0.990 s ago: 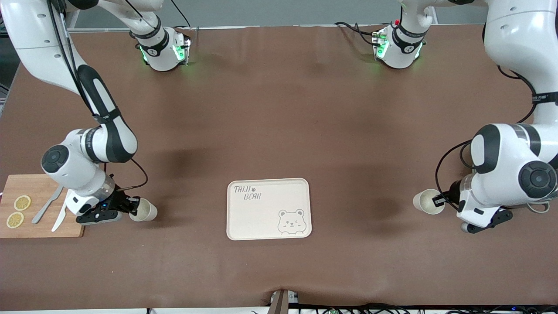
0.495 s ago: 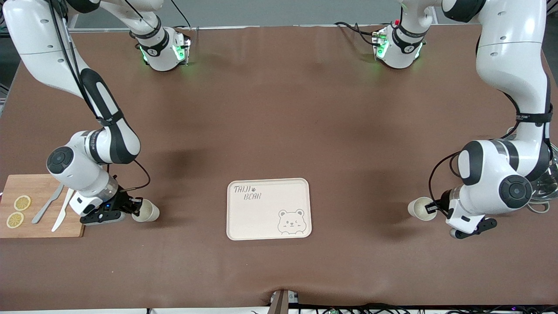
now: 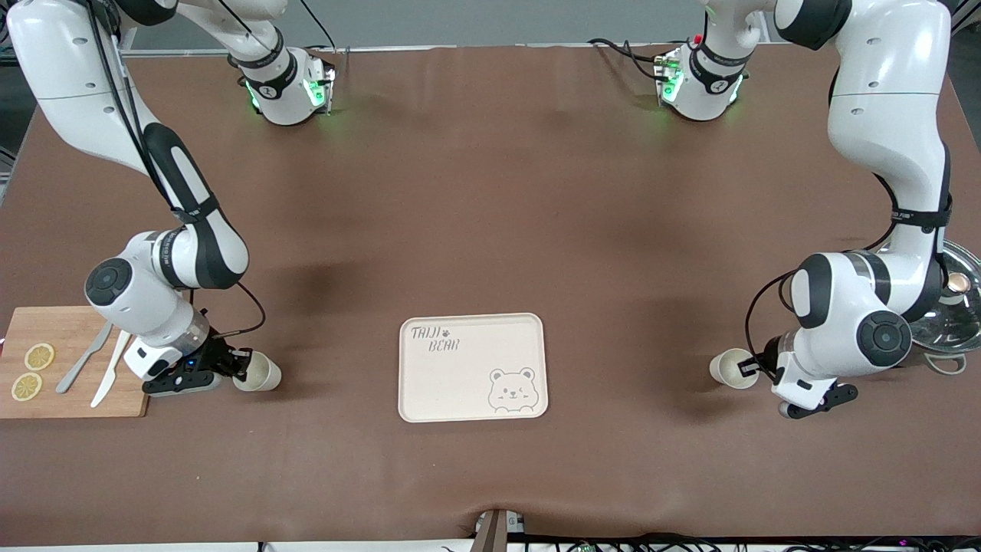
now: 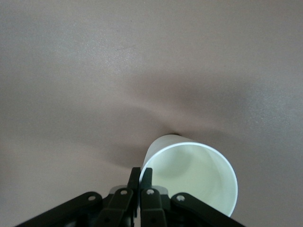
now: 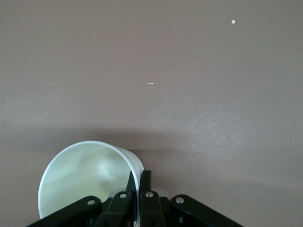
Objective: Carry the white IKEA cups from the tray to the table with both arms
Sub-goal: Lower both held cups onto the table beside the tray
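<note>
Both hands [image 3: 747, 373] [image 3: 239, 366] held pinched cups [image 3: 728, 367] [image 3: 258, 372], the left moving slightly nearer tray [image 3: 472, 367].

arms: two big shiny white robot arms, the left arm [image 3: 881, 146] and the right arm [image 3: 107, 100], with black bands at the joints
joint caps: round and black
bases: white, with green lights
cables: thin black wires that loop beside each wrist
grippers: the left gripper [image 4: 140, 176] and the right gripper [image 5: 138, 178] are small and black, with silver screws on the finger links
</note>
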Controlling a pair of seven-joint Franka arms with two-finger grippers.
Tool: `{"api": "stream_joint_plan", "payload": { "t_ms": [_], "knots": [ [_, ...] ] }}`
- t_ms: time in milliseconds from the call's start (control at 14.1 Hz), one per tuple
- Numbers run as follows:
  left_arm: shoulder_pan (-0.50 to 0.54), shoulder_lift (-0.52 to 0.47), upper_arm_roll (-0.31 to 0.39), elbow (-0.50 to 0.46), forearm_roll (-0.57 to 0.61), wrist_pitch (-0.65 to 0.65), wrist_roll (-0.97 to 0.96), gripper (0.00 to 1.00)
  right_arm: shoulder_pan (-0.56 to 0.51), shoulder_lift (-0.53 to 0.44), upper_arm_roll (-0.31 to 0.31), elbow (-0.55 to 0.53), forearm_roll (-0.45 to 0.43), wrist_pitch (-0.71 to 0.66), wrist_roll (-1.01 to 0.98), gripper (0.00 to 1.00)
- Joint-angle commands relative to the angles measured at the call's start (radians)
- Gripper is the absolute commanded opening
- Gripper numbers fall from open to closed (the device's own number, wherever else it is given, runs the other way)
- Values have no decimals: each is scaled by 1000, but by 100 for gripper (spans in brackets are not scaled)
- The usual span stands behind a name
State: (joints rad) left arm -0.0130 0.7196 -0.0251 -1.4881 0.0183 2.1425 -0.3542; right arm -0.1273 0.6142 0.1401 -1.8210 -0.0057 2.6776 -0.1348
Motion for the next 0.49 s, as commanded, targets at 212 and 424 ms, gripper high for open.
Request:
{"api": "stream_joint_plan", "payload": {
  "t_ms": [212, 424],
  "knots": [
    [4, -2, -6, -8, 5, 14, 41, 64, 0, 10, 4, 9, 18, 8, -5, 1],
    [-1, -6, -6, -8, 5, 13, 58, 100, -5, 10, 4, 20, 18, 13, -5, 76]
  ]
}}
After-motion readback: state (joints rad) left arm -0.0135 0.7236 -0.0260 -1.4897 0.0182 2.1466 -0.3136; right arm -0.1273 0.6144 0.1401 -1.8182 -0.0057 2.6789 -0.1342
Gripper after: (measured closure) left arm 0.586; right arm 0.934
